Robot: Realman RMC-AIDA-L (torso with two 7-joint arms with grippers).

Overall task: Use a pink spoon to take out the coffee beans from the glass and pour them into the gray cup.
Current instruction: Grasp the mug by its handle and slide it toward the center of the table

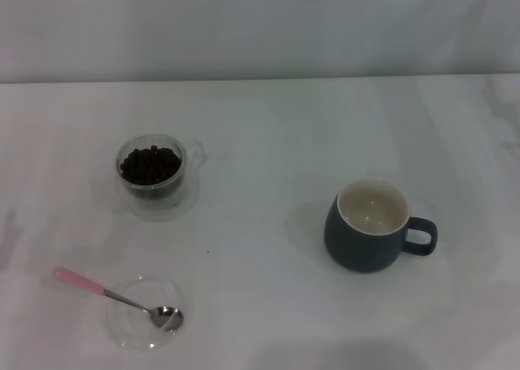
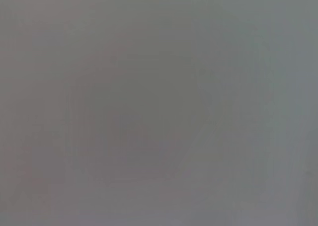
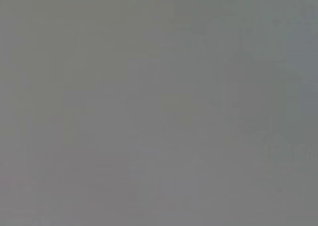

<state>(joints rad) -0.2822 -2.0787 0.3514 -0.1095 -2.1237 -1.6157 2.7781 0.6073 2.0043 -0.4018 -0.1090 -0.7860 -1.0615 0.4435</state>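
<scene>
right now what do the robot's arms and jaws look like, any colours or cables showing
Neither arm nor gripper shows in any view, so their look cannot be told. The head view holds only the table and the task's things; both wrist views show plain gray.

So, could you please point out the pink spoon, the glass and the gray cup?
pink spoon (image 1: pixel 81 280), head view, on its pink handle.
glass (image 1: pixel 180 165), head view, on its rim.
gray cup (image 1: pixel 357 252), head view, on its outer wall.

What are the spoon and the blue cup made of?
The pink spoon looks like shiny metal at its bowl, with a matte pink handle, maybe plastic or coated. The gray cup looks ceramic: smooth dark blue-gray outside, glossy cream inside.
</scene>
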